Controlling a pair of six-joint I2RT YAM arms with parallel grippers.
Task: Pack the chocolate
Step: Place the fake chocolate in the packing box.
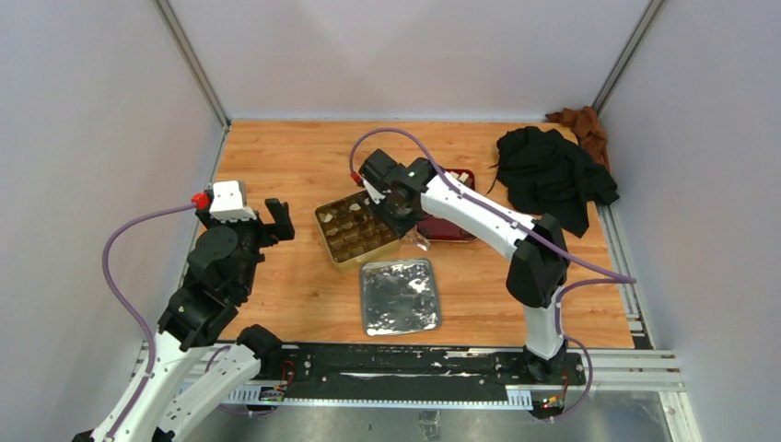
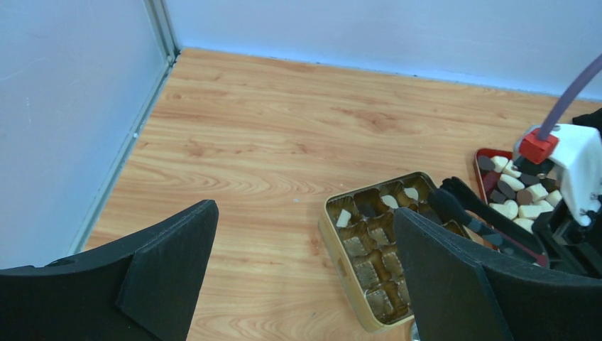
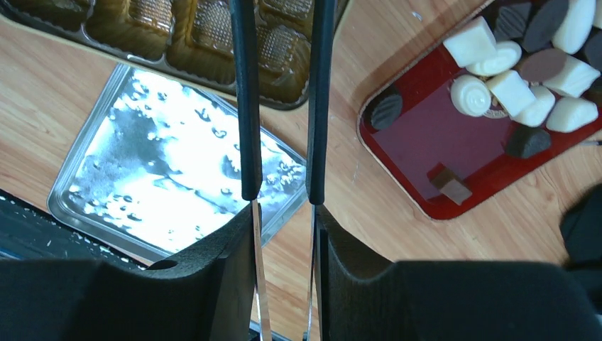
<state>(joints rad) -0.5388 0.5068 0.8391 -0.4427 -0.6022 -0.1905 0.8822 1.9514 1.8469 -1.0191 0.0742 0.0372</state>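
Cream-white and dark brown chocolate chunks (image 3: 511, 92) lie in a red tray (image 3: 433, 135), also seen in the left wrist view (image 2: 515, 192). A gold tin (image 1: 357, 230) with brown grid compartments holds a few white chunks (image 2: 343, 218). My right gripper (image 3: 284, 234) is shut on metal tongs (image 3: 245, 106) with black arms, which reach over the tin (image 2: 341, 256). The tong tips (image 2: 444, 195) hover at the tin's far right side; I cannot tell if they hold anything. My left gripper (image 2: 305, 217) is open and empty, left of the tin.
A silver lid (image 1: 399, 295) lies just in front of the tin, also in the right wrist view (image 3: 163, 177). A black cloth (image 1: 553, 175) and a brown cloth (image 1: 580, 124) lie at the back right. Walls enclose the table on three sides.
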